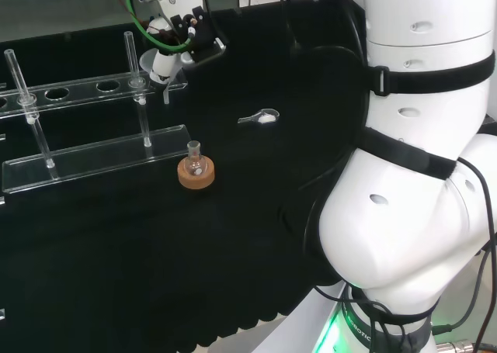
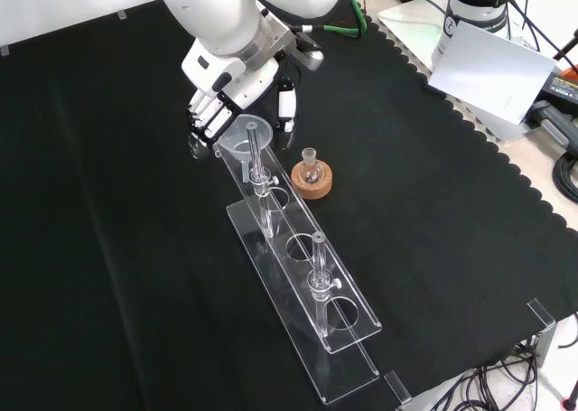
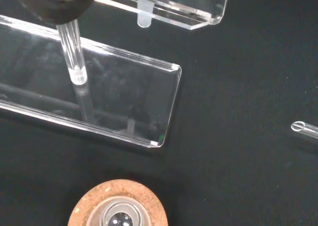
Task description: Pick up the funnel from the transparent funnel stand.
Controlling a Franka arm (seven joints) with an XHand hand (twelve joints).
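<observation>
We see the hand [image 2: 217,99] at the far end of the transparent funnel stand [image 2: 343,312] in the front view, coming in from the top of that view. Its fingers [image 2: 204,115] hang down just behind the funnel [image 2: 246,141], which sits in the end hole of the stand's upper shelf, wide mouth up. Whether the fingers touch the funnel rim we cannot tell; they look fairly straight, not wrapped round it, thumb [image 2: 286,102] off to the right in that view and apart from the funnel.

Head view: hand [image 1: 180,29] at top, above the right end of the stand [image 1: 93,160], a white part of it right over the funnel [image 1: 169,80]. Contact also unclear from here.

Funnel stem [image 3: 74,54] in the wrist view hangs down through the shelf, its tip above the stand's clear base plate [image 3: 124,102], not touching it as far as we can see.

Small round flask [image 2: 312,169] on a cork ring [image 2: 312,183] stands just beside the stand, to its right in the front view, near the funnel end. In the head view the cork ring [image 1: 196,174] sits in front of the base plate, close to it but apart. A small clear piece [image 1: 260,118] lies on the black cloth [image 1: 155,275] well to the right of the flask in the head view
</observation>
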